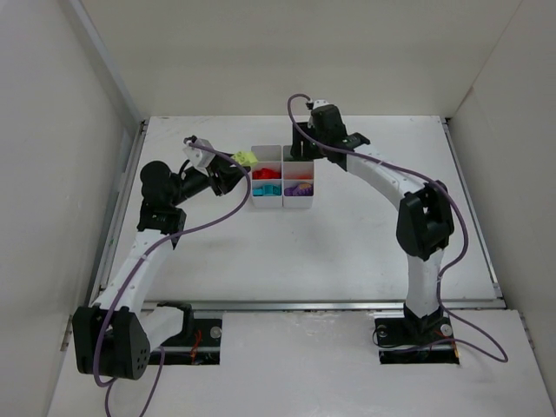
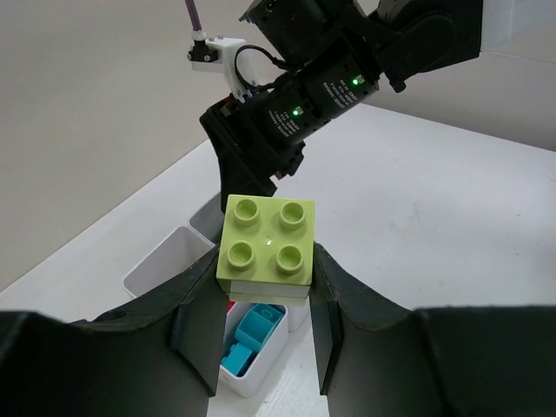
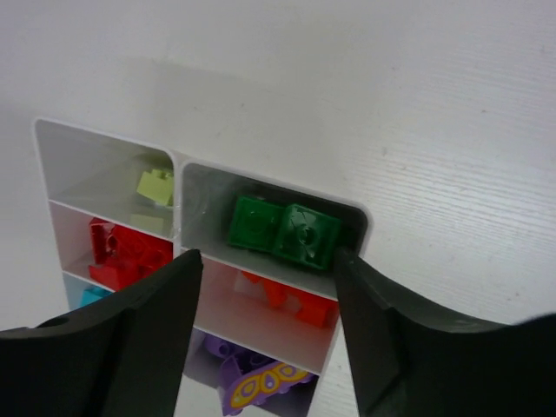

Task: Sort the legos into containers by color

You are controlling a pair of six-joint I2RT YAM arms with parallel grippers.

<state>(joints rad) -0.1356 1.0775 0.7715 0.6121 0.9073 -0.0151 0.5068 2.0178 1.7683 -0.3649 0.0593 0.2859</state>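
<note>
- Left arm is reaching forward, elbow bent, wrist angling toward the far-left edge of the box.
- Left gripper is pinching a lime brick between its fingers, studs up and raised over the box's left side.
- Right arm is arching in from the right, wrist pointing down over the far-right cell.
- Right gripper is standing wide and gripping nothing; two green bricks are lying in the cell below it.
- Other cells are holding lime, red, orange, teal and purple pieces.
</note>
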